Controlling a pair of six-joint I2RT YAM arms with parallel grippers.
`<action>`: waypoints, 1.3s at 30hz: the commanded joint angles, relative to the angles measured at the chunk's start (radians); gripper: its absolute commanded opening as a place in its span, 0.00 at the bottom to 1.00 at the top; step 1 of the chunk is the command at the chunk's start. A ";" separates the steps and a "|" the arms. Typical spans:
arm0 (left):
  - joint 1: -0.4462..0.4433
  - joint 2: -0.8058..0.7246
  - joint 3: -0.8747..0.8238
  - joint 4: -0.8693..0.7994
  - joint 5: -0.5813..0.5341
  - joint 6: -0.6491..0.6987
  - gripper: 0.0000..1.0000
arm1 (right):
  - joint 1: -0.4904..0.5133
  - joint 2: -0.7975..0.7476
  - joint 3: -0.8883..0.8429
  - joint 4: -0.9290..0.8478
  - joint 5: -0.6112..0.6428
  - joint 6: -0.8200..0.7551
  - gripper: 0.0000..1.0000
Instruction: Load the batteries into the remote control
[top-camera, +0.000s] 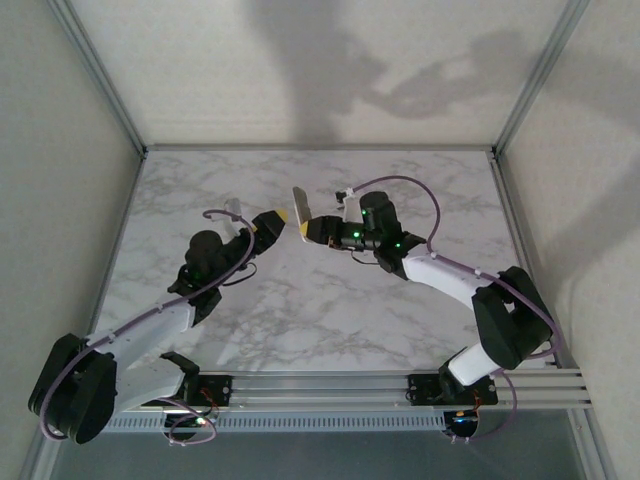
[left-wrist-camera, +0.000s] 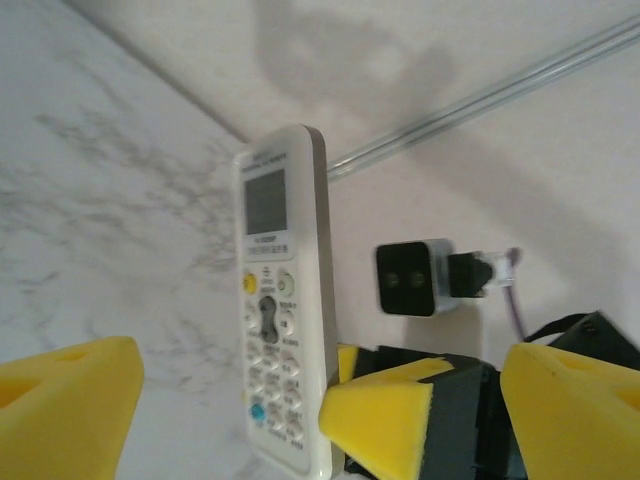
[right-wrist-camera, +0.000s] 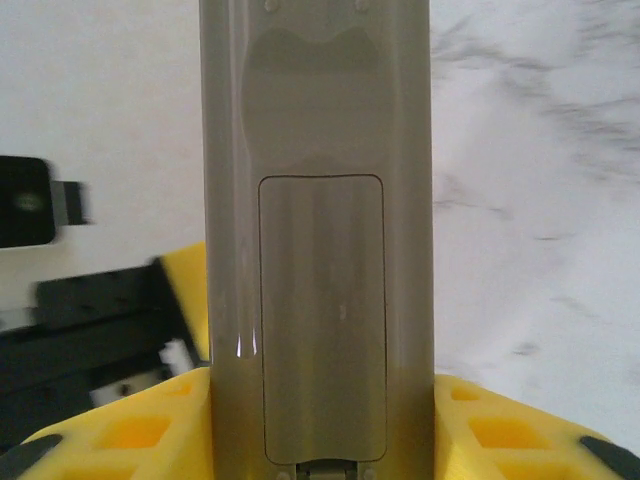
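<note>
White marble table (top-camera: 330, 310) lies beneath both arms. The right pincer (top-camera: 308, 232) is clamped on the lower end of the remote (top-camera: 299, 208) and holds it upright in the air over the middle of the table. The remote's tan back faces the right wrist camera, with the battery cover (right-wrist-camera: 322, 320) in place. Its display (left-wrist-camera: 265, 198) and buttons face the left wrist camera. The left pincer (top-camera: 277, 221) hangs just beside the remote, its yellow fingers (left-wrist-camera: 60, 410) wide apart and gripping nothing.

A marble table (top-camera: 300, 320) (grey-veined) sits between white walls (top-camera: 60, 150).
</note>
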 joint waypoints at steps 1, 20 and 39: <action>0.014 0.029 0.026 0.164 0.064 -0.066 0.89 | -0.014 0.006 -0.016 0.230 -0.121 0.166 0.32; 0.014 0.181 0.079 0.390 0.160 -0.189 0.82 | -0.014 -0.004 -0.032 0.340 -0.174 0.252 0.33; -0.016 0.266 0.138 0.363 0.169 -0.168 0.62 | -0.015 -0.008 -0.042 0.382 -0.186 0.276 0.33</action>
